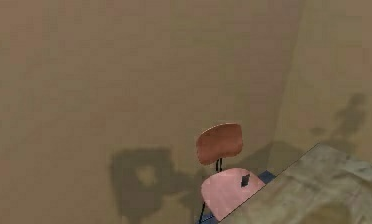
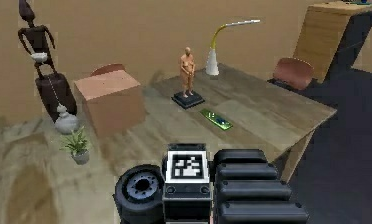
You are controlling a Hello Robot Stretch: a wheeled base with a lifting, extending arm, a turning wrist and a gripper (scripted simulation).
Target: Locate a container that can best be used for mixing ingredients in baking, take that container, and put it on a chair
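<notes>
Forward view: pink chair (image 1: 222, 165) near the tan wall, with a small dark thing (image 1: 245, 181) on its seat, too small to name. Table (image 1: 329, 185) corner at lower right. Arm side view: my gripper (image 2: 141, 193) at the bottom edge, far end unclear, so I can't tell if I hold anything. On the table: box (image 2: 109, 100), figurine (image 2: 187, 72), lamp (image 2: 226, 45), white round vessel (image 2: 63, 120). Brown chair (image 2: 292, 70) at the far side.

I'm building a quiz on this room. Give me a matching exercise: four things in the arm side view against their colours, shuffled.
Things:
1. lamp
2. figurine
3. flat item on the table
4. tall statue

Colours:
A. green
B. dark brown
C. white
D. orange

Pairs: 1-C, 2-D, 3-A, 4-B.
</notes>
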